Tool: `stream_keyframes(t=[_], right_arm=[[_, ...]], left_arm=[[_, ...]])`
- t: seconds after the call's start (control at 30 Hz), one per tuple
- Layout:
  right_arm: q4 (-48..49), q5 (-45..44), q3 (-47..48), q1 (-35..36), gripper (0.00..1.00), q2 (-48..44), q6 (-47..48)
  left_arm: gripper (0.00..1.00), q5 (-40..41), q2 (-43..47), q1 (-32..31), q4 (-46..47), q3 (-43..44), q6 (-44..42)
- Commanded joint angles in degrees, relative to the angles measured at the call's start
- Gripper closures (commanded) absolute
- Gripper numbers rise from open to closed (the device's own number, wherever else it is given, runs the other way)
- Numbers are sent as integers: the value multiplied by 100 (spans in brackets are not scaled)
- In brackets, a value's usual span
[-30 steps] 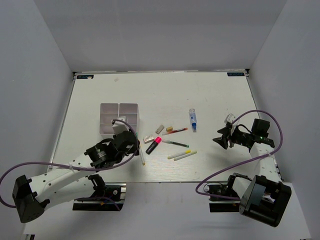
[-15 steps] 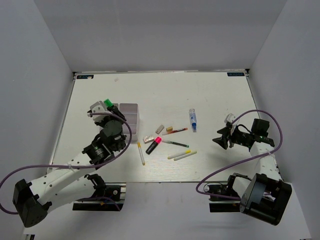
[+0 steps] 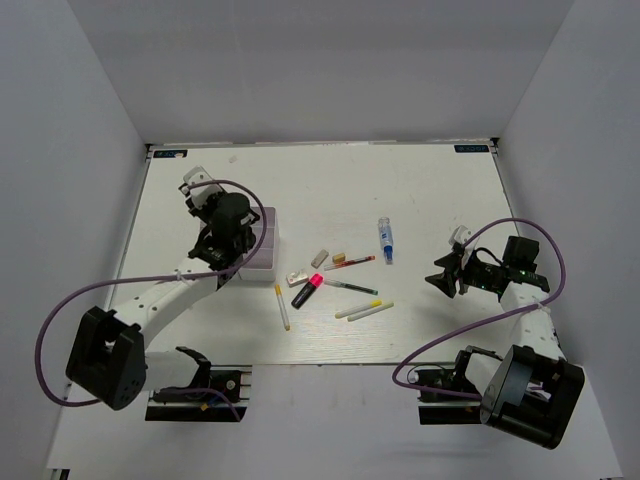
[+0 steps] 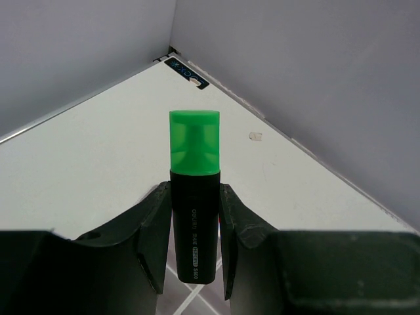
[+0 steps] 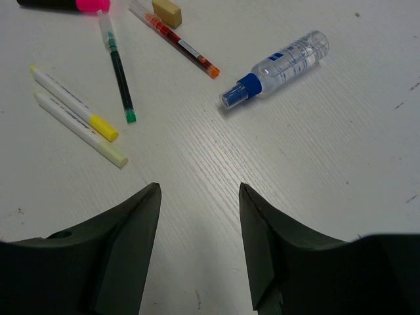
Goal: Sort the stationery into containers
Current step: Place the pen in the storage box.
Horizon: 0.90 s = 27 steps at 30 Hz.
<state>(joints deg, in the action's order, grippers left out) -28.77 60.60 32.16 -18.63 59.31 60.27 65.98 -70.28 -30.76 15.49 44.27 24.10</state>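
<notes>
the left gripper (image 4: 195, 226) is clamped on the green-capped highlighter (image 4: 194, 151), holding it over the tray (image 3: 266, 232) — i cannot tell which compartment lies beneath. let go from this height and tilt, it could strike a divider and bounce out, or land across two compartments. the right gripper (image 5: 197, 223) hovers with its fingers apart near the yellow pens (image 5: 75, 108) and the tube (image 5: 279, 65).

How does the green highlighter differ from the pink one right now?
The green highlighter has a green cap; the pink highlighter has a pink one. The green highlighter is clamped in the left end effector; the pink highlighter lies loose on the table. Both have black bodies.
</notes>
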Motion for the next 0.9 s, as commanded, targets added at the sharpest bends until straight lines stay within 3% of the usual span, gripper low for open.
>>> stream_keyframes(t=[0.0,0.17,0.53,0.83,0.87], right_arm=[[-67,93,203,-9,43,-51,20],[-146,84,246,-17,43,2,37],[-155,-66,264,-9,43,-33,-33],[-146,-22,326,-9,41,10,-130],[-155,-22,352,-9,41,19,-138]], left_arm=[[100,-532,-196,263,25,337,139],[100,-866,-749,615,217,460,139],[100,-1499,-1155,932,1517,-242,51],[100,-1640,-1155,1099,1651,-604,103],[95,-1640,-1102,1099,1651,-656,104]])
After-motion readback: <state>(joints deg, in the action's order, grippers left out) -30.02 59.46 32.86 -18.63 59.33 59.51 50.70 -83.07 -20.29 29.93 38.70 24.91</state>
